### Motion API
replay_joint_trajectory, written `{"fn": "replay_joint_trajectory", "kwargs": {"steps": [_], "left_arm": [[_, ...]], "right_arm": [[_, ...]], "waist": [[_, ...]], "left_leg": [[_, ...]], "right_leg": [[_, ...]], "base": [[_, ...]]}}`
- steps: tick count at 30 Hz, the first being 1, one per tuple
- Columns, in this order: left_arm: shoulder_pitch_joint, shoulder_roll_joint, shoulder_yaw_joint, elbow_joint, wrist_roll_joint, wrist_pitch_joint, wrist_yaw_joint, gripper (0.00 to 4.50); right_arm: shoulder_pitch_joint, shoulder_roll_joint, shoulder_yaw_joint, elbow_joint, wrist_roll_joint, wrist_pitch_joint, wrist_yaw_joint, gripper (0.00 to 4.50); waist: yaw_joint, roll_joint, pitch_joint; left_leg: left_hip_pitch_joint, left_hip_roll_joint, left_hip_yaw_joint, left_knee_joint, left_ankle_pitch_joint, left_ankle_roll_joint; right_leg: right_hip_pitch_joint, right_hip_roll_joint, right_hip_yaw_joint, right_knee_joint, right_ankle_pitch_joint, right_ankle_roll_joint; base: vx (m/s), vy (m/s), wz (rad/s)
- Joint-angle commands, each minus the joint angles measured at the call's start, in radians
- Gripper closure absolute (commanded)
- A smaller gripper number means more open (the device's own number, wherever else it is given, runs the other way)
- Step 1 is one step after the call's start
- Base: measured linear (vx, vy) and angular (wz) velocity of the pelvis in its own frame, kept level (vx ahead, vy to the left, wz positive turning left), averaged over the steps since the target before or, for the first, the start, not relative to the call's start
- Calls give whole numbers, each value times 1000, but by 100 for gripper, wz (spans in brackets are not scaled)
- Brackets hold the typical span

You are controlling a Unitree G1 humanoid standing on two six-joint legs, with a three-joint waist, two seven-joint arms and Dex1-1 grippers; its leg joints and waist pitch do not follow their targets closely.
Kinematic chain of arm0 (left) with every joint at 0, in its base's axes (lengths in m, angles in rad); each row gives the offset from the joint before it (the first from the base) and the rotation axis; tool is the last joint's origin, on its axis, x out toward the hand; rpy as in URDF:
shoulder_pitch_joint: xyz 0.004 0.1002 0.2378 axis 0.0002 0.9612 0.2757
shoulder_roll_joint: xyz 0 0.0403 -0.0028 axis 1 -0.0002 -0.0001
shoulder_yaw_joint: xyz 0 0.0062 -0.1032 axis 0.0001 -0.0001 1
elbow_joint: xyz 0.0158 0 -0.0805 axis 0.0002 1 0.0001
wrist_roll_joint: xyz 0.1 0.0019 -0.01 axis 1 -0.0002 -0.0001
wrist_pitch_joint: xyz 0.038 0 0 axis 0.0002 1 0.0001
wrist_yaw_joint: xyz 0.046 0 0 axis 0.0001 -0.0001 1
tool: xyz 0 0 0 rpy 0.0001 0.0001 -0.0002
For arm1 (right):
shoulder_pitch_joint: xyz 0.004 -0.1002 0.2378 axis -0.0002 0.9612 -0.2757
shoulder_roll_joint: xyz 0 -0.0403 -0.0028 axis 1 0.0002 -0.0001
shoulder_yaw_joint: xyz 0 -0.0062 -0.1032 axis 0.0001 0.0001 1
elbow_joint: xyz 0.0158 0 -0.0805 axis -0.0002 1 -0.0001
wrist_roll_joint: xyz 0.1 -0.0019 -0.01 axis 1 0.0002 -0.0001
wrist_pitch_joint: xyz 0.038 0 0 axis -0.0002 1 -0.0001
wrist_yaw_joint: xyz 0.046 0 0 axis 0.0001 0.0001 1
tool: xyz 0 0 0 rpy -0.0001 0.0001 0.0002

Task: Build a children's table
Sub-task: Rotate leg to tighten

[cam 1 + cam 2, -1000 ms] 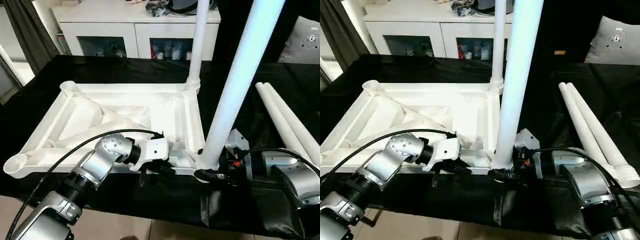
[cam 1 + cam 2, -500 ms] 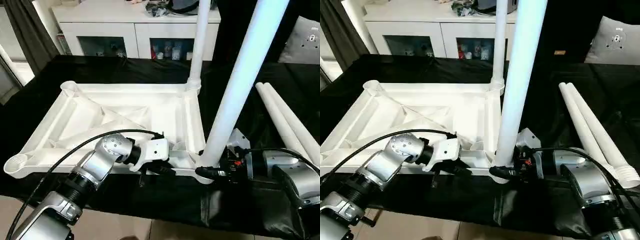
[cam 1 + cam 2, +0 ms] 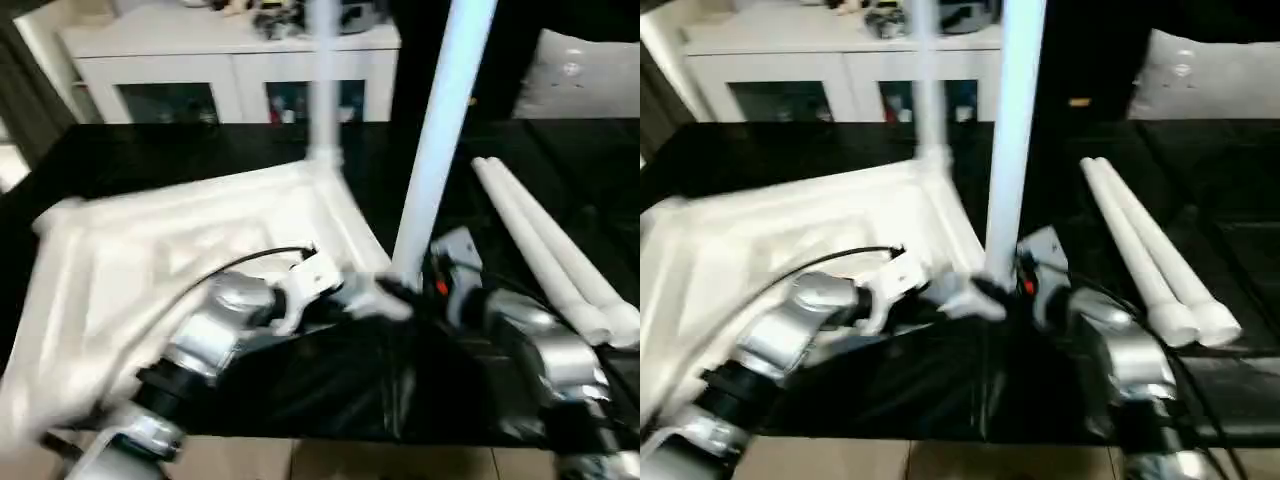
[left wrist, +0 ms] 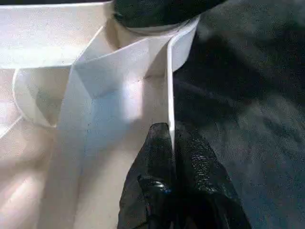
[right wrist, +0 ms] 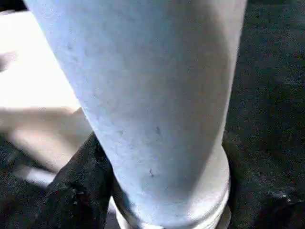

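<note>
since a second ago the upturned white plastic tabletop point(image 3: 180, 240) has swung round on the black cloth point(image 3: 330, 385). left gripper point(image 4: 169, 143) is pinched on its thin side rim. right gripper point(image 5: 95, 191) clamps the base of the near upright white leg point(image 3: 440, 130) at the corner socket. two spare legs point(image 3: 545, 245) lie beside.

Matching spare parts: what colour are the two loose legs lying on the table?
White; the two loose legs show best in the right eye view.
</note>
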Motion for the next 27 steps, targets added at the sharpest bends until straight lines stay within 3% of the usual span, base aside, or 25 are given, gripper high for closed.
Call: {"fn": "replay_joint_trajectory", "kwargs": {"steps": [1,2,5,7,11,12,13,18,24,26,27], "left_arm": [[-17,-56,-14,-49,-23,-9,33,450],[-17,-68,-16,-50,-19,-11,45,450],[-16,-82,-24,-64,-6,0,66,450],[-18,-74,-27,-65,3,-4,70,450],[-24,-32,-32,-45,11,-51,43,450],[-27,-18,-31,-37,9,-65,30,450],[-29,-5,-30,-28,7,-84,15,450],[-39,44,-35,0,0,-133,-54,450],[-59,157,-102,57,9,-284,-244,450],[-64,174,-120,67,16,-304,-279,450],[-65,176,-123,69,18,-309,-284,450]], "right_arm": [[-9,50,38,53,-30,20,-78,174],[-11,61,34,60,-24,12,-82,174],[-9,83,19,50,-18,2,-90,105],[-3,79,16,33,-22,-2,-86,98],[20,29,21,1,-10,-47,-16,63],[30,7,24,-12,-8,-60,11,56],[41,-17,30,-23,-7,-76,41,45],[77,-102,34,-66,11,-118,166,5],[99,-281,34,-82,52,-177,432,5],[92,-302,33,-72,52,-192,460,5],[91,-305,34,-69,50,-197,462,5]], "waist": [[4,-23,-54],[6,-22,-54],[8,-24,-57],[8,-21,-57],[14,-20,-60],[17,-13,-60],[18,-18,-59],[30,-18,-57],[38,-18,-58],[40,-24,-58],[41,-21,-59]], "left_leg": [[-14,45,-21,-74,-127,78],[-14,44,-21,-73,-125,81],[-16,46,-21,-73,-103,99],[-16,48,-20,-73,-95,108],[-19,49,-20,-70,-75,126],[-19,50,-21,-70,-70,131],[-19,50,-20,-69,-72,137],[-17,53,-20,-71,-84,141],[-16,54,-20,-70,-91,152],[-16,55,-20,-70,-84,157],[-15,56,-20,-69,-78,157]], "right_leg": [[54,-68,43,-91,-350,-176],[53,-68,43,-92,-348,-175],[56,-68,44,-86,-302,-179],[56,-68,44,-85,-275,-188],[57,-68,44,-79,-219,-199],[58,-69,44,-76,-204,-205],[58,-68,43,-79,-201,-204],[57,-70,44,-79,-216,-204],[59,-71,45,-77,-207,-209],[59,-72,45,-76,-205,-211],[58,-72,45,-72,-199,-218]], "base": [[0,0,0],[0,0,0],[0,0,0],[0,0,0],[0,0,0],[0,0,0],[0,0,0],[0,0,0],[0,0,0],[0,0,0],[0,0,0]]}}
